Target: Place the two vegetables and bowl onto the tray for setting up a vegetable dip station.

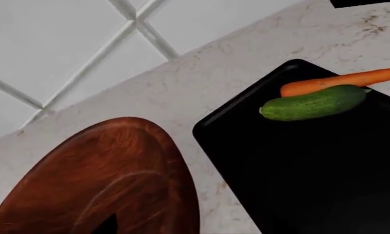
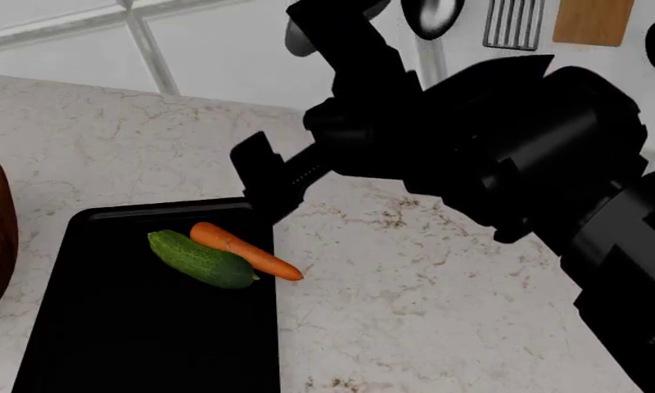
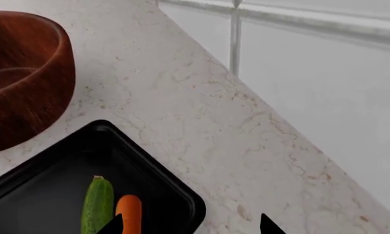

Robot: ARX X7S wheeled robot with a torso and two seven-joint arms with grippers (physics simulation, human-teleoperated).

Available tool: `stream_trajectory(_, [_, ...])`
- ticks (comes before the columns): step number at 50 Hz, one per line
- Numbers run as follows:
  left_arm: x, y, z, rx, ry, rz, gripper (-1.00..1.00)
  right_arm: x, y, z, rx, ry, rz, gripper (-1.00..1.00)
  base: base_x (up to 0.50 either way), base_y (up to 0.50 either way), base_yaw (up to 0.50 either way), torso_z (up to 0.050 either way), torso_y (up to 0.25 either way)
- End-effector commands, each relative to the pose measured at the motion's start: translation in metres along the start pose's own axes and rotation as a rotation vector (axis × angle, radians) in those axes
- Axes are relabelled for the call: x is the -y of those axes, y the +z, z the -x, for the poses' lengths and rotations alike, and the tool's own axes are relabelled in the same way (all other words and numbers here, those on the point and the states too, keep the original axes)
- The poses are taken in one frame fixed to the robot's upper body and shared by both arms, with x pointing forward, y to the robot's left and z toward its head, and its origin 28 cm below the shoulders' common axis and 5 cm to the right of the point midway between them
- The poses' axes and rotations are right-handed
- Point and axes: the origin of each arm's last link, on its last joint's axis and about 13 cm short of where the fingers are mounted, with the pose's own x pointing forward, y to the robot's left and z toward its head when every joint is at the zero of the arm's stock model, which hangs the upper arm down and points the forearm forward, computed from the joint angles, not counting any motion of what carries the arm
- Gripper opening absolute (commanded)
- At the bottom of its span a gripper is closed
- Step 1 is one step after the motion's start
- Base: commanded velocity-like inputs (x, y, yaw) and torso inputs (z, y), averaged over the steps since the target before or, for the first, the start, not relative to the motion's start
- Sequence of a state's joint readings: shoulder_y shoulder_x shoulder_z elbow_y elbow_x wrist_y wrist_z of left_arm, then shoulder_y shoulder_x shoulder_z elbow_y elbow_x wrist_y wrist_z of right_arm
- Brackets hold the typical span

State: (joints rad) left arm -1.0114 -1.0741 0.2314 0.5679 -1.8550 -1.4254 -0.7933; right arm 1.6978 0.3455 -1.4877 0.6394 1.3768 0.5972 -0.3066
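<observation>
Tray (image 2: 109, 344): lies flat on the pale stone surface (image 2: 437, 295), at the near left. Cucumber (image 2: 202, 259) and carrot (image 2: 246, 251) both rest on it, in its far right corner, lying side by side and touching, the carrot nearer the rim. Both vegetables judged placed.

Bowl (image 1: 97, 180): stands on the surface to the left of the tray, beside it but apart from it. A strip of bare surface shows between the two. Not on the tray. This item is outstanding, and the bowl looks about as wide as the tray, so the vegetables may crowd it.

Right hand (image 3: 191, 226): raised above the surface just past the tray's far right corner. Its two fingertips stand parted with nothing between them; it is empty and spread.

Left hand: one dark tip shows in its own camera over the bowl's inside, the other faintly against the dark tray. It is spread, not closed or gripping the bowl.

Beyond: tiled wall, utensils hanging at far right.
</observation>
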Motion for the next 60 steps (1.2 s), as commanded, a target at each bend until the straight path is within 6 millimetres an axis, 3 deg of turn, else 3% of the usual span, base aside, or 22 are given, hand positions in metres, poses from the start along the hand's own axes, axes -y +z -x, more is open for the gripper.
stream_trajectory(1, [0.006,-0.006,-0.009,0.005,-0.004,-0.049,1.0,0.0,0.005,-0.002,0.022,0.012,-0.001,1.0,0.0,0.0,0.0,0.0,0.0])
stream_trajectory(28, [0.002,-0.028,-0.036,-0.061,0.048,-0.027,1.0,0.002,-0.005,-0.008,0.017,0.022,-0.017,1.0,0.0,0.0,0.0,0.0,0.0])
stream_trajectory(60, [0.002,-0.038,-0.074,-0.152,0.062,-0.098,1.0,0.008,-0.02,-0.013,0.015,0.021,-0.049,1.0,0.0,0.0,0.0,0.0,0.0])
